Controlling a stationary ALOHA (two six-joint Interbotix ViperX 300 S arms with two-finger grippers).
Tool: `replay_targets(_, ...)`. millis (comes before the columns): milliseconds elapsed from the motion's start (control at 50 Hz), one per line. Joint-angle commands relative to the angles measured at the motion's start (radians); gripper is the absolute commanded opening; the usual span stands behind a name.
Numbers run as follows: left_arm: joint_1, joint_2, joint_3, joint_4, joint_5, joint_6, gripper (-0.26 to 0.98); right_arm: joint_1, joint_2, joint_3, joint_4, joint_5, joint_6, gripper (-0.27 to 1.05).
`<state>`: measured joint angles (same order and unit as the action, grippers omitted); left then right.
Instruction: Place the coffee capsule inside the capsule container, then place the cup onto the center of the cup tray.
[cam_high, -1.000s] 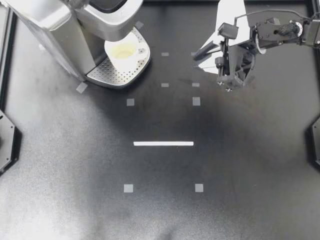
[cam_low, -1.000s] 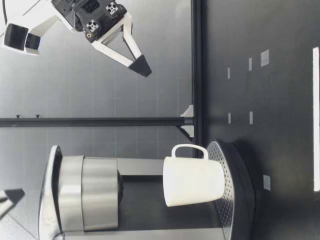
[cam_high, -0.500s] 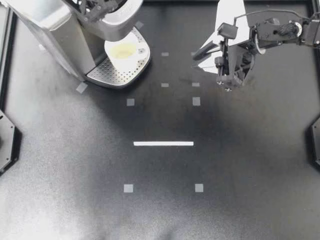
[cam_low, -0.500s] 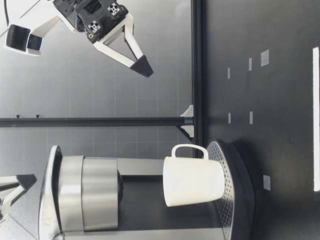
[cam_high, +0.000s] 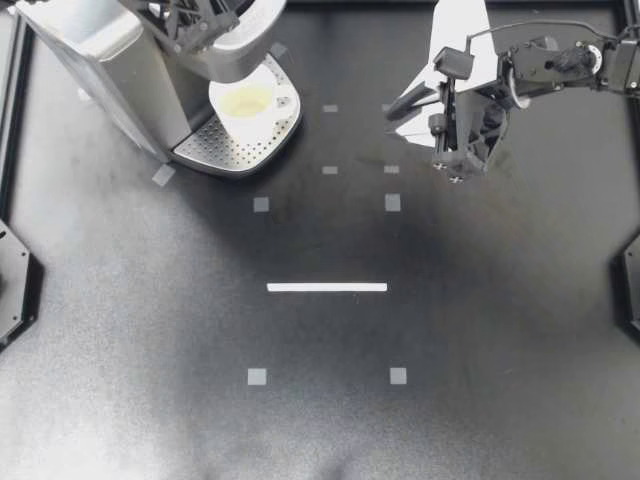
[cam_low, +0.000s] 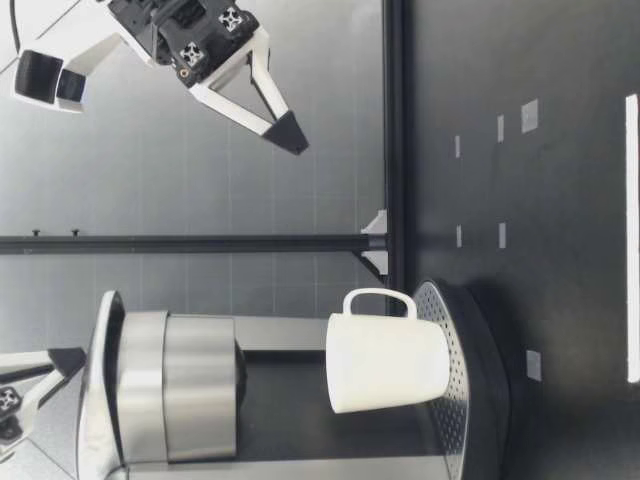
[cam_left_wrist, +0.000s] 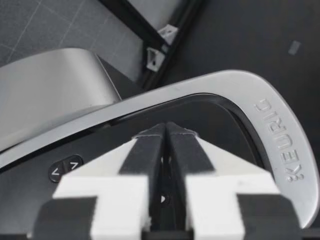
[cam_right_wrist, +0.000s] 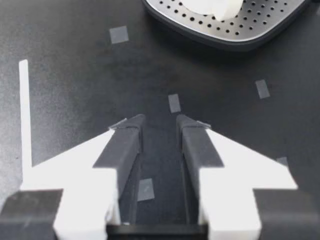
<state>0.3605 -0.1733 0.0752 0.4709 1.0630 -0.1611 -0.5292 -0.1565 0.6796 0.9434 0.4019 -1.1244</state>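
Silver coffee machine (cam_high: 90, 50) lies directly beneath my left gripper (cam_high: 200, 22), its fingers pressed together. White cup (cam_high: 246, 102) sits on the tray (cam_high: 225, 150); my right gripper (cam_high: 393, 112), narrowly open, hovers well apart.

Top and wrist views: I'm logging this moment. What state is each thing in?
cup, upright on the cup tray
coffee machine, lid looks down
left claw, shut, empty, above the coffee machine
right claw, open, empty, above the table
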Motion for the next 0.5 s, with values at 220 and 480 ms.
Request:
replay_targets(220, 0.003, 0.005, 0.009, -0.037, 0.008, -0.002, 0.11, 0.003, -0.011, -0.012, 0.003, -0.005, -0.002, 0.35)
replay_targets(480, 0.003, 0.031, 0.017, -0.046, 0.011, -0.002, 0.11, 0.003, -0.011, -0.009, 0.003, -0.003, 0.000, 0.35)
